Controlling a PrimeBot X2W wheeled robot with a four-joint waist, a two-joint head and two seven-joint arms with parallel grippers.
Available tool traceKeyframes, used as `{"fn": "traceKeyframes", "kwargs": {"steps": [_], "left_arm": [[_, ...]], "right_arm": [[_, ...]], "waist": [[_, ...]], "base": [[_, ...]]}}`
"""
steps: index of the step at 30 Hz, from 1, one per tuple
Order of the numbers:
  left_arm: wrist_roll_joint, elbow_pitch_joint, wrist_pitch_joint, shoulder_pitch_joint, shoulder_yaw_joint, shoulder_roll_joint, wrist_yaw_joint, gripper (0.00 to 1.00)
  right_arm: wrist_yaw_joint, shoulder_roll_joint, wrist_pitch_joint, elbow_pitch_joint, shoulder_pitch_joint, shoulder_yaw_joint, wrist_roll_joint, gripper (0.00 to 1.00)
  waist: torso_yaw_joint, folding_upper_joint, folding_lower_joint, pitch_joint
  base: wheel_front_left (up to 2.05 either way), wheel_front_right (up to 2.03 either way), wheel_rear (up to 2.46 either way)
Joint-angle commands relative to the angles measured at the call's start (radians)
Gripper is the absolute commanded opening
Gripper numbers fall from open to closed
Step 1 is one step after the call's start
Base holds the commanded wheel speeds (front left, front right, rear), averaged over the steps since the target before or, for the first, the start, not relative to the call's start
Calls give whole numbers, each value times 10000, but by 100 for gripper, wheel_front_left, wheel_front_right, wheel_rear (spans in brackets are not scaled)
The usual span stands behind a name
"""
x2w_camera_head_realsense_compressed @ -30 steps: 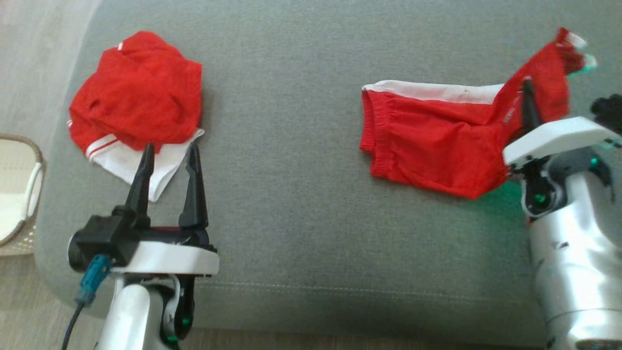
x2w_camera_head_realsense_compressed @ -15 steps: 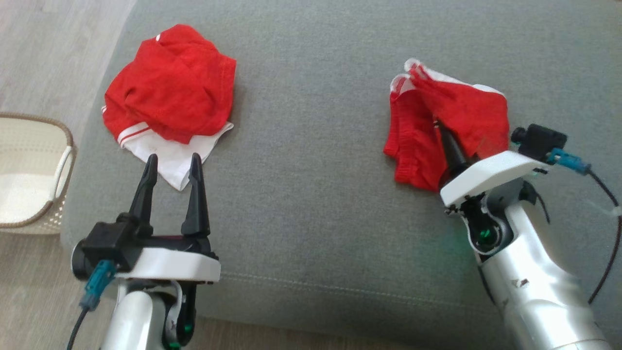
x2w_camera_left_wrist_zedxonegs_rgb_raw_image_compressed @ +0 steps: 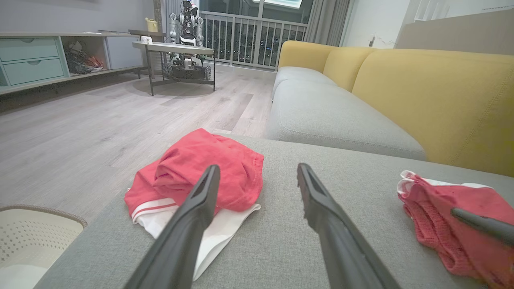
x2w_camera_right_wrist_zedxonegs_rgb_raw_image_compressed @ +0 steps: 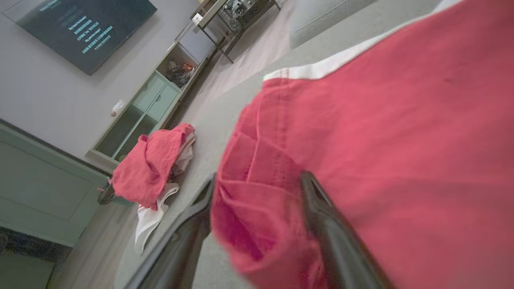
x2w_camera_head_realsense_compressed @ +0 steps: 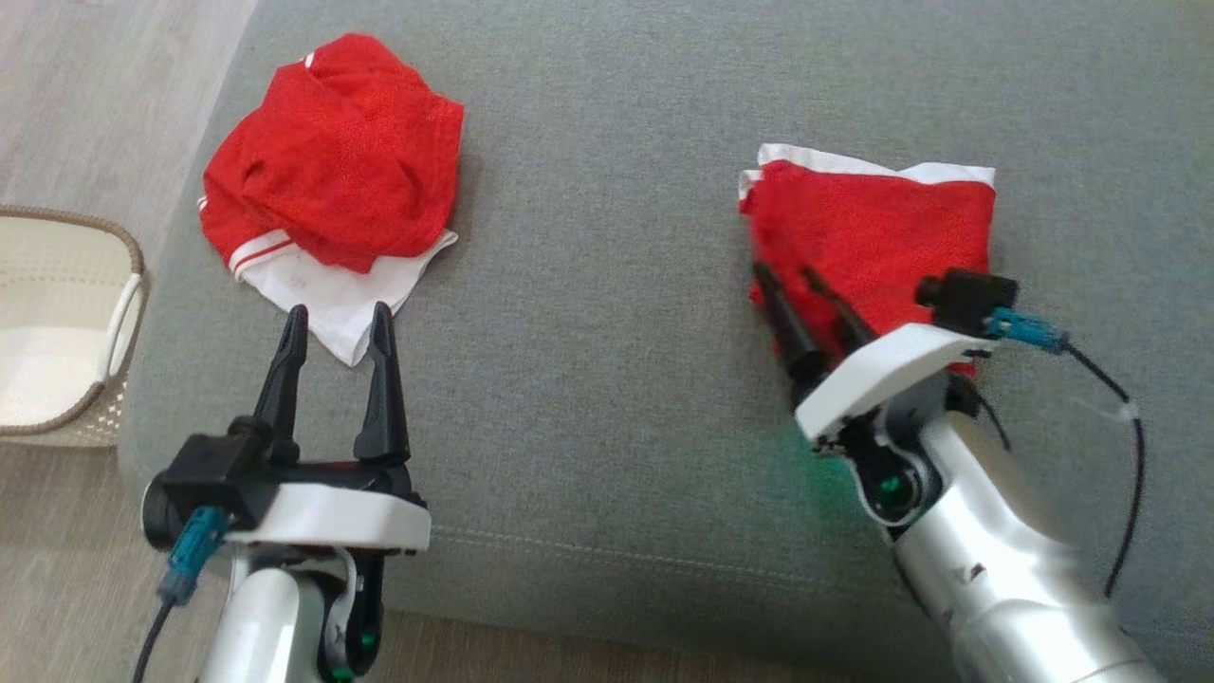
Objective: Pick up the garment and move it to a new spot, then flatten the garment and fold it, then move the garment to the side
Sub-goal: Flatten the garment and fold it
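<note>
My right gripper [x2w_camera_head_realsense_compressed: 787,277] stands wide, both dark fingers spread at the near left edge of the folded red garment [x2w_camera_head_realsense_compressed: 882,228]. In the right wrist view, the bunched hem of that garment [x2w_camera_right_wrist_zedxonegs_rgb_raw_image_compressed: 249,208] lies between my two fingers, one finger on top of the red cloth and the other beside it on the seat. I see no pinch on the fabric. The garment lies flat on the right part of the grey sofa seat [x2w_camera_head_realsense_compressed: 607,379], with a white band along its far edge.

My left gripper [x2w_camera_head_realsense_compressed: 337,315] is also wide and holds nothing. It hangs over the left part of the seat, and its tips frame the near corner of a crumpled red and white garment [x2w_camera_head_realsense_compressed: 332,171]. I cannot tell whether they touch it. That pile lies well apart from the folded one. A pale woven basket [x2w_camera_head_realsense_compressed: 123,313] stands on the wooden floor [x2w_camera_head_realsense_compressed: 95,85] just beside the seat's left edge. A yellow backrest [x2w_camera_left_wrist_zedxonegs_rgb_raw_image_compressed: 433,88] rises behind the seat.
</note>
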Motion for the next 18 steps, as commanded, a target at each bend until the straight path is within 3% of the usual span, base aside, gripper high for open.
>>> {"fn": "traceKeyframes", "kwargs": {"steps": [1, 12, 18], "left_arm": [[-70, -306, -59, -312, 315, 66, 36, 100], [7, -269, -59, -337, 262, 66, -39, 100], [114, -276, -59, -248, 441, 66, -75, 100]], "right_arm": [[0, 163, -6, -424, -162, 350, 111, 100], [0, 164, 471, 122, 27, 1345, 683, 100], [0, 164, 314, -479, -80, 1752, 1215, 100]], "waist": [[-40, 0, 0, -6], [-286, 0, 0, 5], [-590, 0, 0, -211]], "base": [[0, 0, 0], [0, 0, 0], [0, 0, 0]]}}
